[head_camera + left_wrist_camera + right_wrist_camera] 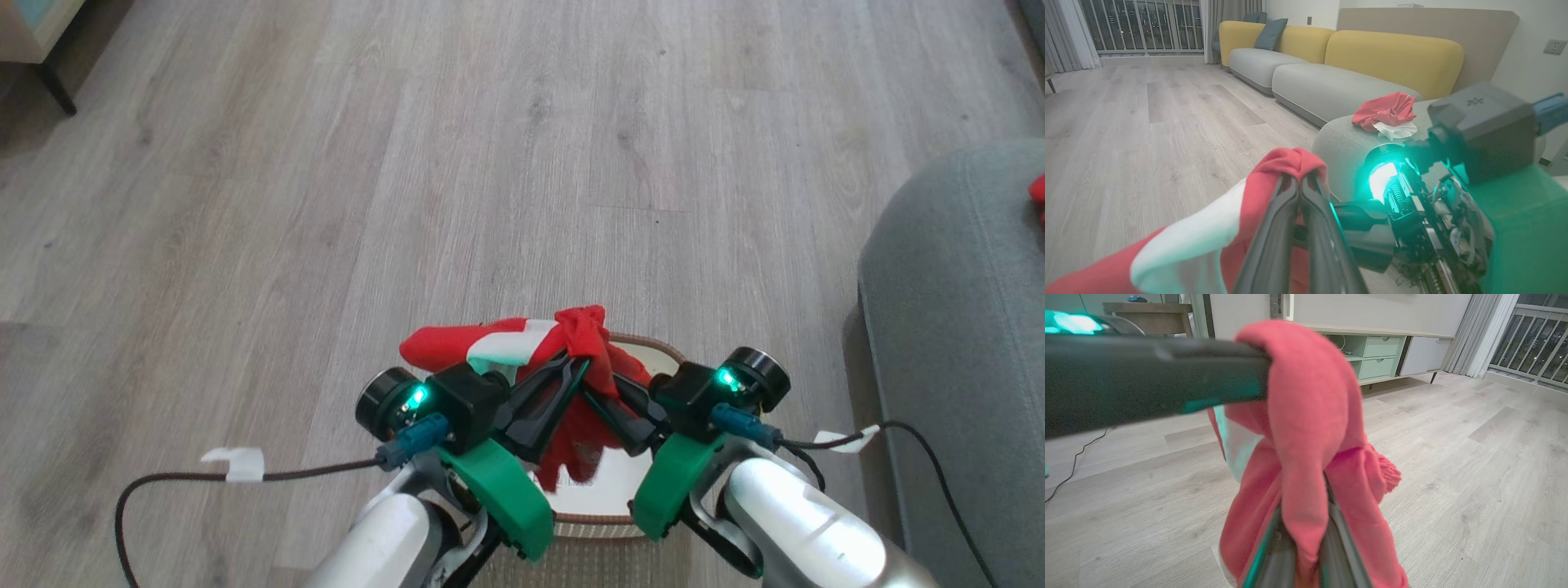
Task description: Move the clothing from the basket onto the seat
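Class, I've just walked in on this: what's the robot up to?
The robot holds a red garment with white trim over the basket. Its left gripper is shut on the fabric, and its right gripper pinches the same bunch. Other red and white clothing already lies on the grey seat, to the robot's right.

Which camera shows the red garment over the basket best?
Head view: the red garment hangs bunched above the basket, with the left gripper and right gripper both on it. Left wrist view shows a red-and-white fold between its fingers; right wrist view, blurred red fabric close up.
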Tool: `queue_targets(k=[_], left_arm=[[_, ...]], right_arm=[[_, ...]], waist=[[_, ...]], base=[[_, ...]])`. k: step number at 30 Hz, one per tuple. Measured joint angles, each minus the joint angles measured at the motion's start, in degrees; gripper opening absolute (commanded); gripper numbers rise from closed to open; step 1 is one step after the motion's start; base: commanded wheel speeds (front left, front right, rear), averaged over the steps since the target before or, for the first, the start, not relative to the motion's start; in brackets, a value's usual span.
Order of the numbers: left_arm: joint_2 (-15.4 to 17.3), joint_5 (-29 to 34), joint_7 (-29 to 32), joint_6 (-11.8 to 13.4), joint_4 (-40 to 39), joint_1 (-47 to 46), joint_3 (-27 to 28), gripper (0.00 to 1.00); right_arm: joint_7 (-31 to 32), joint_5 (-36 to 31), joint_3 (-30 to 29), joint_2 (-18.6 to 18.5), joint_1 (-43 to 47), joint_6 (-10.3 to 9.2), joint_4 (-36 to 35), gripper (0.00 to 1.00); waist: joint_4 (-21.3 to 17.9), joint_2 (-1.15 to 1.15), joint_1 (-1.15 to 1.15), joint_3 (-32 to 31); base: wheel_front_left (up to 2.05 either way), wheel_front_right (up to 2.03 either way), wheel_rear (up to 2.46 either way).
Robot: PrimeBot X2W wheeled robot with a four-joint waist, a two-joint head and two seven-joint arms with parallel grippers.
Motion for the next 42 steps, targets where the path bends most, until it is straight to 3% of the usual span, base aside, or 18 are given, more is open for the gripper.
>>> queue_targets(k=[3, 4, 5, 6, 7, 15, 33, 42], left_arm=[[0.0, -0.1, 0.0, 0.1, 0.0, 0.0, 0.1, 0.0], [0.0, -0.1, -0.1, 0.1, 0.0, 0.0, 0.2, 0.13], [0.1, -0.1, -0.1, 0.1, 0.1, 0.0, 0.3, 0.37], [0.1, -0.1, -0.5, 0.2, 0.3, 0.0, 0.5, 0.77], [0.1, -0.1, -0.7, 0.6, 0.6, 0.0, 0.6, 1.0], [0.5, -0.1, -3.5, 1.2, 5.1, 0.0, 1.7, 1.0], [-0.8, -2.2, -8.0, 1.1, 9.6, -0.3, -1.3, 1.0], [-0.9, -2.2, -8.1, 1.2, 9.8, -2.8, -2.3, 1.0]], right_arm=[[0.0, 0.8, -0.2, 0.1, -0.1, 0.0, 0.1, 0.0], [0.0, 0.9, -0.4, 0.1, -0.1, 0.0, 0.1, 0.0], [0.0, 0.9, -0.8, 0.0, -0.1, 0.0, 0.0, 0.0], [0.0, 0.9, -1.3, 0.0, -0.1, 0.0, -0.1, 0.0], [0.0, 0.9, -1.9, -0.2, -0.1, 0.0, -0.3, 0.0], [0.0, 0.8, -8.2, -2.8, 0.0, 0.0, -3.5, 0.0], [0.1, -0.8, -21.2, -6.8, 6.3, 0.0, -8.7, 0.0], [0.1, -1.7, -26.7, -6.4, 6.2, 0.0, -10.2, 0.0]], waist=[[-0.5, 0.0, 0.0, 0.1], [-0.7, 0.0, 0.0, 0.2], [-1.0, 0.0, 0.0, 0.3], [-1.2, 0.0, 0.0, 0.5], [-1.6, 0.0, 0.0, 0.6], [-6.5, 0.0, 0.0, 1.7], [-25.1, 0.0, 0.0, 3.8], [-27.9, 0.0, 0.0, 7.2]], base=[[0.0, 0.0, 0.0], [0.0, 0.0, 0.0], [0.0, 0.0, 0.0], [0.0, 0.0, 0.0], [0.0, 0.0, 0.0], [0.0, 0.0, 0.0], [0.0, 0.0, 0.0], [0.0, 0.0, 0.0]])
